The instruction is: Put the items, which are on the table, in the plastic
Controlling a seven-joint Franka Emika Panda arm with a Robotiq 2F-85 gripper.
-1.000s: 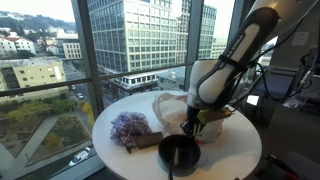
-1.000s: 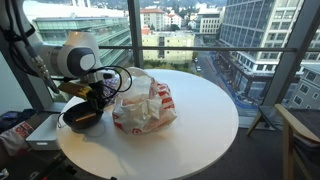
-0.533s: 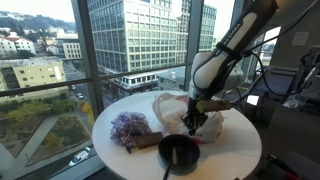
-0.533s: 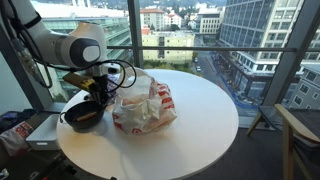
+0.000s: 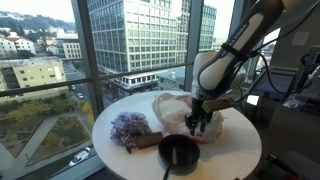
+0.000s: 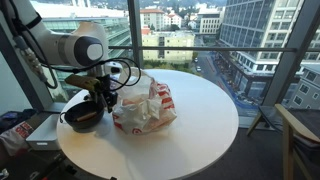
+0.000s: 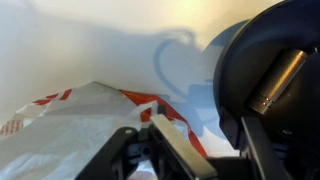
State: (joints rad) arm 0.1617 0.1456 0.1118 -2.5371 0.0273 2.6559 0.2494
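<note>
On the round white table lie a lilac cloth, a dark brown flat piece beside it, and a black bowl near the edge. The wrinkled white plastic with red marks sits mid-table. My gripper hangs over the bag's edge, between bag and bowl. In the wrist view the gripper is open, one finger above the plastic, the bowl to the right. Nothing shows between the fingers.
Tall windows stand right behind the table in both exterior views. A wooden chair stands off the table's right side in the second exterior view. Cluttered equipment and a low shelf with objects sit beside the robot's base.
My gripper rose from beside the bowl and shifted toward the bag. Its jaws, shut earlier, have parted.
</note>
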